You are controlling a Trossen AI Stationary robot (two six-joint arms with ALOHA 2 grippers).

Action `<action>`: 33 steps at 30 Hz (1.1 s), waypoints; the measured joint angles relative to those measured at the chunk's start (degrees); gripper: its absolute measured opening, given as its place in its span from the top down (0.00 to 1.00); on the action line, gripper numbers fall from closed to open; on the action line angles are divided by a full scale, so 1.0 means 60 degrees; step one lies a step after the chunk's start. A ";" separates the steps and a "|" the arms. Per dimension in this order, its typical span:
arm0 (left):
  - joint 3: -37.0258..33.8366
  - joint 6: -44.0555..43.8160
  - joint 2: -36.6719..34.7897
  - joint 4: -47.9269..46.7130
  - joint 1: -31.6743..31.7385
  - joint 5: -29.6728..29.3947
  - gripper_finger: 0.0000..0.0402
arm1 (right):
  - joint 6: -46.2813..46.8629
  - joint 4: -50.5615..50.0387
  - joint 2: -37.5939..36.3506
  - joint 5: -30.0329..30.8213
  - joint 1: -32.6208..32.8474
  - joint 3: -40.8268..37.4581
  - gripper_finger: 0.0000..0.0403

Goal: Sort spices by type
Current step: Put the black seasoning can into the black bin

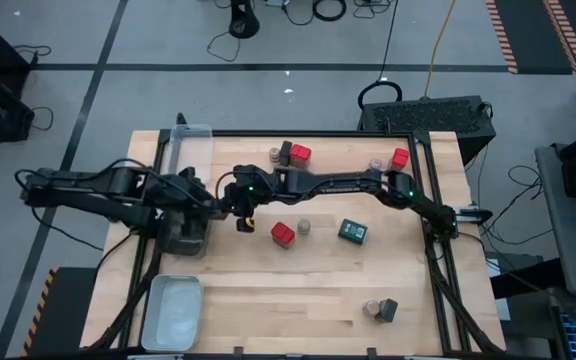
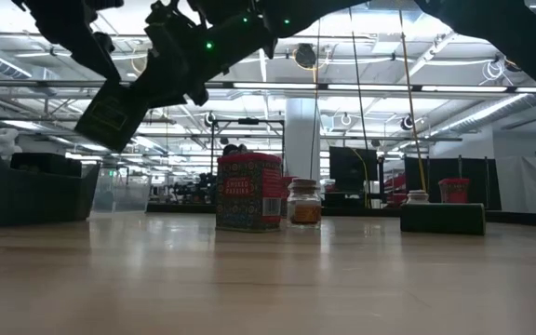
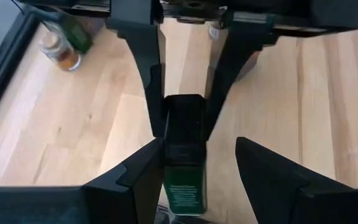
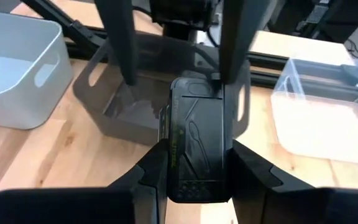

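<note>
I see the wooden table (image 1: 268, 290) carrying three trays (image 1: 172, 312) and scattered spice containers (image 1: 283, 234) beyond the right gripper (image 1: 243, 222).

both arms meet at the table's left-middle. the right arm stretches across from the right, its right gripper (image 4: 194, 177) clamped on a dark tin (image 4: 197, 140), lifted off the surface. the left gripper (image 3: 197, 180) faces it, fingers spread either side of the tin, not touching.

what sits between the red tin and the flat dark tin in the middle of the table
A short round jar stands between the red tin and the flat dark tin, beside the red one. The high view shows it; the low view agrees.
</note>
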 joint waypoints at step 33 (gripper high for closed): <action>-0.0026 0.0988 0.0864 0.0278 0.0001 -0.0863 0.49 | -0.0324 -0.0308 -0.0015 -0.0088 0.0030 0.0007 0.72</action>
